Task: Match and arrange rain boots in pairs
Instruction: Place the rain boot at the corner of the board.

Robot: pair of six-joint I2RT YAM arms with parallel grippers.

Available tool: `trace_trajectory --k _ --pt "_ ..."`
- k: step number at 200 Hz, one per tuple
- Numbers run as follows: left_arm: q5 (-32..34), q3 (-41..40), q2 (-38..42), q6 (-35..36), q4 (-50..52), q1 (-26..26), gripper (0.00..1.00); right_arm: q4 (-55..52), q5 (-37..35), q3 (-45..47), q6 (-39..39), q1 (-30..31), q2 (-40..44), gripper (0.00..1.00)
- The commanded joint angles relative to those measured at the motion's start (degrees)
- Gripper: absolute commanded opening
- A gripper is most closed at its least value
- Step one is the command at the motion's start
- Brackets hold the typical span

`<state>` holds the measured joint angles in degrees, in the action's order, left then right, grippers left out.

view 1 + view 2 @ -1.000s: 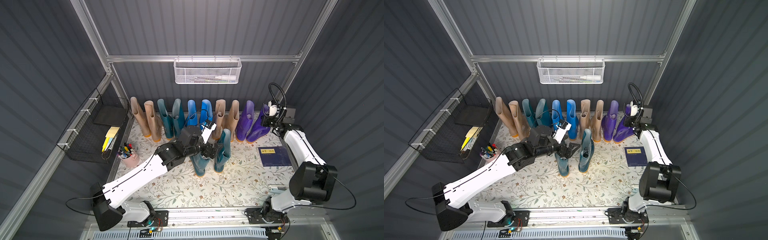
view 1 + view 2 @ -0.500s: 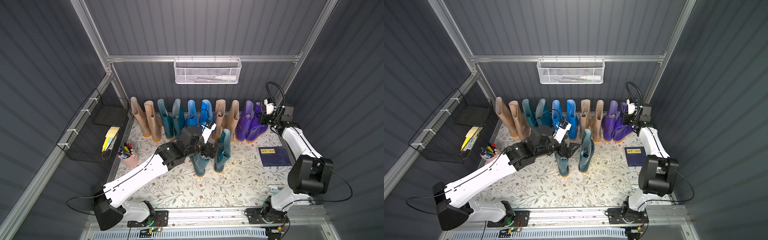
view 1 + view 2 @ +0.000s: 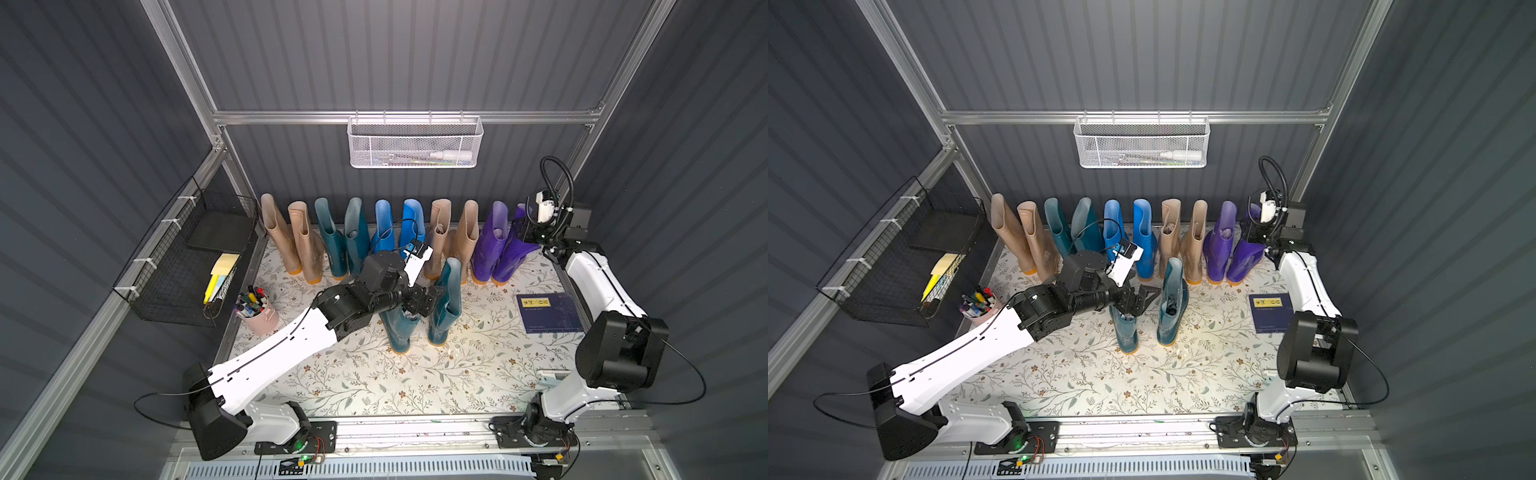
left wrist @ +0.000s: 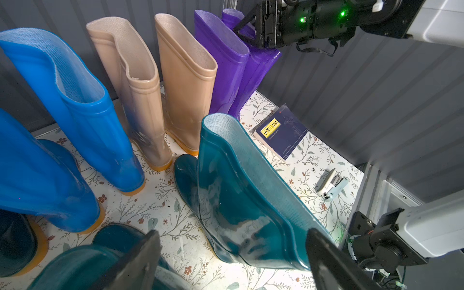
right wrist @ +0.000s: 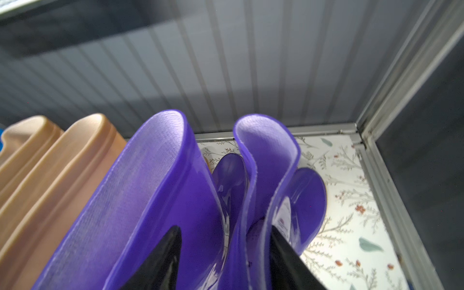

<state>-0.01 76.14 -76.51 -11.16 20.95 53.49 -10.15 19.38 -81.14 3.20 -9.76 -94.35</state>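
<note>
Rain boots (image 4: 241,195) look glossy, smooth rubber (woven, matt inside).

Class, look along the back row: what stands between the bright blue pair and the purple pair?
Two beige boots, standing side by side; both top views show them.

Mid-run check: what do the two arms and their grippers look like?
The left arm and right arm have white shells with black joints and bases. The left gripper and right gripper are black with flat tapered fingers. A ribbed black cable loops above the right wrist.
</note>
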Motion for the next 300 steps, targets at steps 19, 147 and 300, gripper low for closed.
trace_trajectory --k 19,147,300 --pt "0.1 1.4 -0.1 0.1 0.3 0.2 0.92 -3.7 -6.0 0.1 5.1 0.2 2.8 0.75" --pt "-0.5 0.9 0.0 0.3 -0.5 0.2 0.93 -6.4 -7.9 6.1 11.5 0.2 13.4 0.94" --pt "-0.1 -1.4 2.5 -0.5 -1.0 0.2 0.93 2.8 -16.7 15.4 19.5 2.9 6.6 0.96"
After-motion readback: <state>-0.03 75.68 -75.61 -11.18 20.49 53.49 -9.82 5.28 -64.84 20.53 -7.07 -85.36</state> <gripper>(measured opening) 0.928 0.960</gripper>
